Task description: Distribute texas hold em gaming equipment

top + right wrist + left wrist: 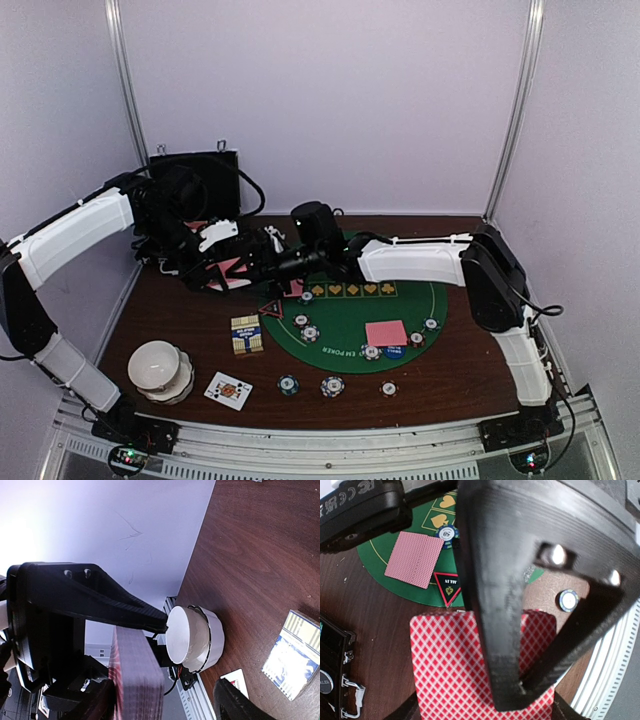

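My left gripper (213, 260) is shut on a deck of pink-backed cards (445, 665), held above the table at the left of the green felt mat (345, 325). My right gripper (262, 268) is open; one finger (495, 605) lies flat on the deck's top card, the other stands apart. The deck shows edge-on in the right wrist view (137, 675). Two pink cards lie on the mat. Several striped chips sit on the mat (310, 332) and in front of it (332, 386). A red-black triangle marker (271, 309) lies at the mat's left edge.
A black hinged case (195, 185) stands open at the back left. A white domed bowl stack (160, 370) sits front left, with a face-up card (228, 390) and a blue-yellow card box (247, 334) beside it. A blue button (393, 351) lies on the mat.
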You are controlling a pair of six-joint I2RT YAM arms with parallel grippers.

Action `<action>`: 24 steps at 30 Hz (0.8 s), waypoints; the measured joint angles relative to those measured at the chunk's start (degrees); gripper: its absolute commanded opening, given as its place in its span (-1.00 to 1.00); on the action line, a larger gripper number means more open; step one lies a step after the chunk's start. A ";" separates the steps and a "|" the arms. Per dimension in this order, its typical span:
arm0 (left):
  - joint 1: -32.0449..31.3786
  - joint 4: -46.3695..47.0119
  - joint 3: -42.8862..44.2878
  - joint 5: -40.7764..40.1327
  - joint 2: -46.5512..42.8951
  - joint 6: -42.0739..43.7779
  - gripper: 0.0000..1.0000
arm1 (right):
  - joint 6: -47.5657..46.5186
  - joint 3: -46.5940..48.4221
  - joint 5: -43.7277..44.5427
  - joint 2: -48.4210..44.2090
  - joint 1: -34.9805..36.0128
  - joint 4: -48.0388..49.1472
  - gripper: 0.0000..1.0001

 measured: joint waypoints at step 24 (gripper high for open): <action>0.00 -0.07 0.00 -0.09 0.00 0.02 -1.00 | -2.19 -3.78 -1.57 -3.78 -2.60 -0.44 -0.07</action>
